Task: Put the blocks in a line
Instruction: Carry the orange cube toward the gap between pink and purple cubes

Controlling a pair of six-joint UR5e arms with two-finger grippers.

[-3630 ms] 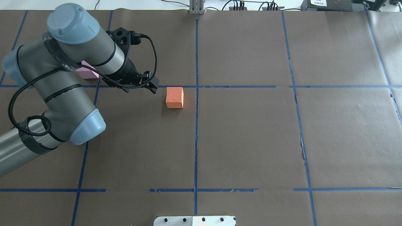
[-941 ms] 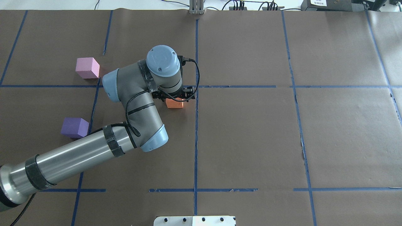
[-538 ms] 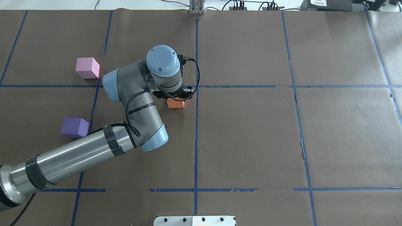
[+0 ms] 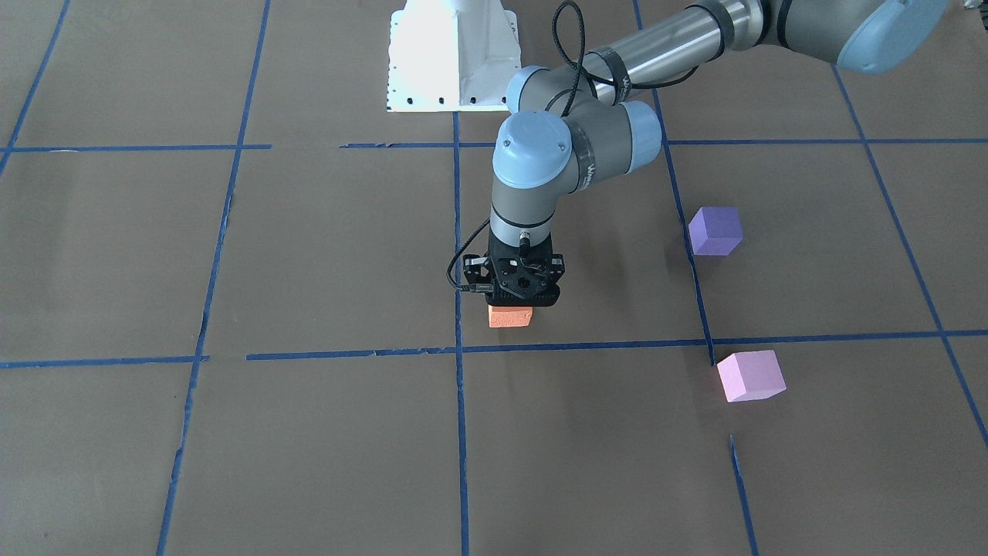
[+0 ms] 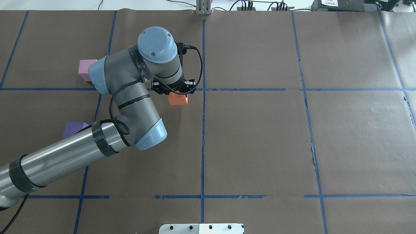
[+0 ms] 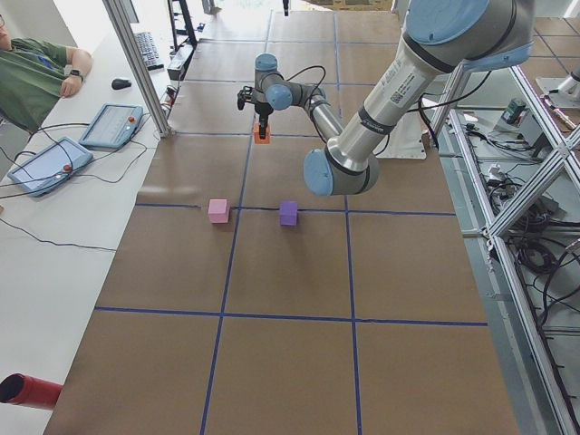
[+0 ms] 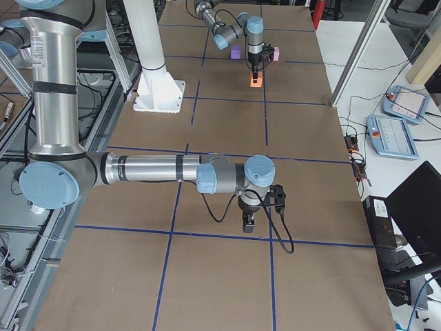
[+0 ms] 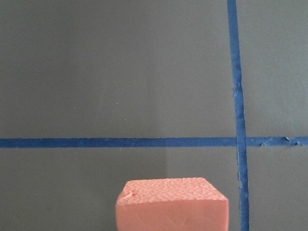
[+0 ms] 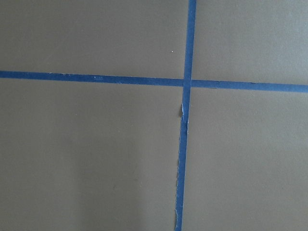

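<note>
So left claw now clamps the orange block and has lifted it off the desk, first pick done; right claw, empty, can't tell if it's open.

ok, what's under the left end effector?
The orange block is directly under the left end effector; only its lower part shows. The fingers and their contact with the block are covered by the end effector's body.
</note>
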